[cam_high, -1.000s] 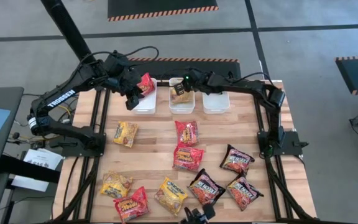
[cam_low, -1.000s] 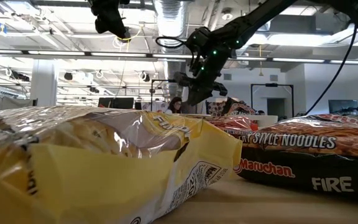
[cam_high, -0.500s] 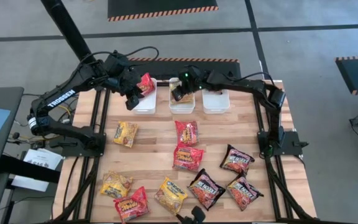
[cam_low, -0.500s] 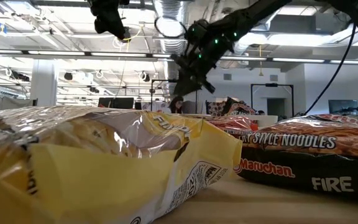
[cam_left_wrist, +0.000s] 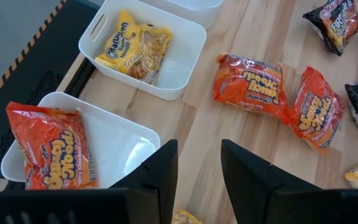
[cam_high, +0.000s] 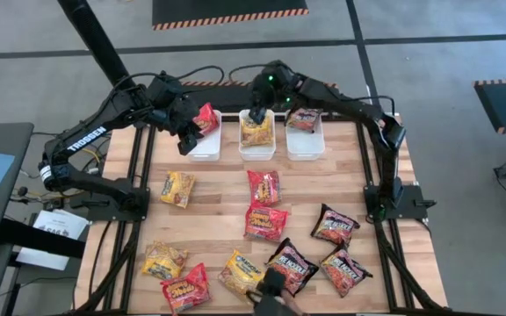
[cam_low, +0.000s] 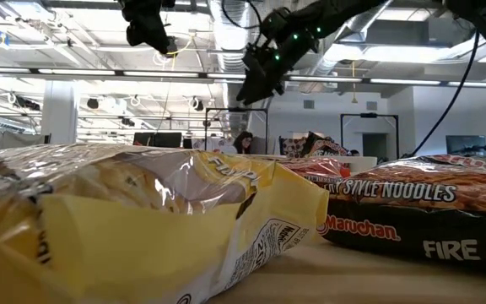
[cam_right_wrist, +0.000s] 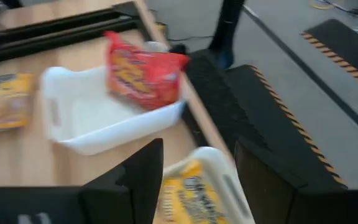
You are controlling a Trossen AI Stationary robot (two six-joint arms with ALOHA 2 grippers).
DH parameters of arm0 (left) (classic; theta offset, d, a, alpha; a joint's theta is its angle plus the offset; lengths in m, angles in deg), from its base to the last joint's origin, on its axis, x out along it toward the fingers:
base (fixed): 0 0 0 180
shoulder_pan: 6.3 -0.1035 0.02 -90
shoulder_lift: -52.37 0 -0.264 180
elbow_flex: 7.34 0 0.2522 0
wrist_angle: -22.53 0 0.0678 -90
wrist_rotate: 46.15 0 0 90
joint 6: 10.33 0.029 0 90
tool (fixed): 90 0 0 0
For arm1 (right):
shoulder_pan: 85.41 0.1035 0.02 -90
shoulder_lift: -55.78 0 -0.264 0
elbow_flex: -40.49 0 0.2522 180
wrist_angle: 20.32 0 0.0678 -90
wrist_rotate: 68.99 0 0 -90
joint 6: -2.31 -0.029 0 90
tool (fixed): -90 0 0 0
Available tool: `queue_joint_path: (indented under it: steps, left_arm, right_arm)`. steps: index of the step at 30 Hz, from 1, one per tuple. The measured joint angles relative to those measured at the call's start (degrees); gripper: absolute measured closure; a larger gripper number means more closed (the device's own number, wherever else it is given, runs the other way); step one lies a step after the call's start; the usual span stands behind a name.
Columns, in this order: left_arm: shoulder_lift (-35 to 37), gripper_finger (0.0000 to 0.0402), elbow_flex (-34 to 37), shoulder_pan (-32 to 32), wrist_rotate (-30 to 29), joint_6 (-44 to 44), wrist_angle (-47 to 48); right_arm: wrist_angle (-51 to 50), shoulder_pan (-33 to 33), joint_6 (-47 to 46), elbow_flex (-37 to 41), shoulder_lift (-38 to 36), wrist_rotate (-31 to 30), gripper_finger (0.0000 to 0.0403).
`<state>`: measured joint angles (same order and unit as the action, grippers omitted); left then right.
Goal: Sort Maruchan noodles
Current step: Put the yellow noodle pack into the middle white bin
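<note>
My right claw (cam_high: 257,112) is hanging over the middle tub (cam_high: 257,145), fingers spread and empty, and a yellow packet (cam_high: 257,132) lies in the tub right under it. My left claw (cam_high: 190,132) hovers by the left tub (cam_high: 204,147), fingers apart, holding nothing; a red packet (cam_high: 206,117) leans on that tub's far rim. More packets lie scattered across the table (cam_high: 218,211).

Grey concrete floor (cam_high: 464,53) crossed by dark lines, with black mats edged in orange-black hazard stripes (cam_high: 229,10). Beyond the wooden surface (cam_high: 323,189), an open office: white columns (cam_low: 57,114), exposed ceiling ducts (cam_low: 226,21), monitors (cam_low: 467,145), a seated person (cam_low: 245,142).
</note>
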<state>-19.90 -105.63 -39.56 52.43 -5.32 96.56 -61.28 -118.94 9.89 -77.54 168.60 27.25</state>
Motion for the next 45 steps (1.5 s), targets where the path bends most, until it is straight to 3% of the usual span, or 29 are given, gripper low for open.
queue_joint_path:
  steps: [6, 13, 27, 34, 45]
  left_arm:
    - [0.0, 0.0294, 0.0, 0.0, -0.02, -0.13, -0.16]
    - [0.0, 0.0294, 0.0, 0.0, -0.2, -0.13, -0.21]
    - [0.0, 0.0294, 0.0, 0.0, -0.28, -1.29, -0.21]
    - [0.0, 0.0294, 0.0, 0.0, -0.37, -1.73, -0.21]
    - [0.0, 0.0294, 0.0, 0.0, -0.43, -1.84, -0.21]
  right_arm:
    - [-0.68, -2.93, -4.01, 0.02, 3.94, 5.08, 0.0178]
    - [-4.17, -2.01, -1.89, 0.09, 8.72, 5.63, 0.0178]
    - [-11.3, -0.99, -1.88, 0.15, 14.13, 0.55, 0.0178]
    - [-10.23, -0.07, -3.38, 0.11, 14.11, -2.04, 0.0178]
    - [-12.93, 1.37, -6.68, -0.11, 16.23, -3.44, 0.0217]
